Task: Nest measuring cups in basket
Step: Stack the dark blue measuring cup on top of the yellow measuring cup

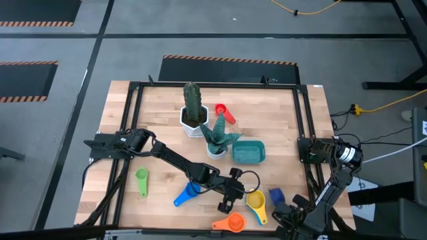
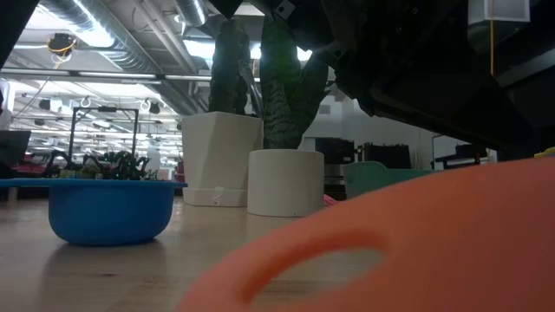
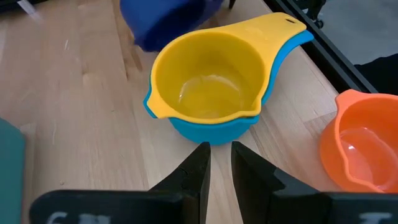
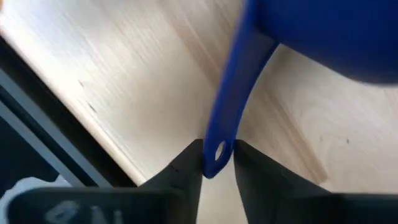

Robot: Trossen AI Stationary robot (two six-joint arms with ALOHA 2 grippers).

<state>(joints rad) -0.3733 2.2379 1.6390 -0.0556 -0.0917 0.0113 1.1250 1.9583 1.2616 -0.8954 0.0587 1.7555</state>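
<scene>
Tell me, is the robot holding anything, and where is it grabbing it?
Yes. The right gripper pinches the dark blue cup by its handle's tip. The left gripper holds nothing.

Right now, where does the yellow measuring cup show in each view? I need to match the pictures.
High view: yellow cup low in the picture, right of centre.
Low view: not in it.
Left wrist view: centre, nested inside a light blue cup.
Right wrist view: not in it.
Shared landmark: the dark blue cup, right beside the yellow one in the high and left wrist views, and filling the right wrist view.
</scene>
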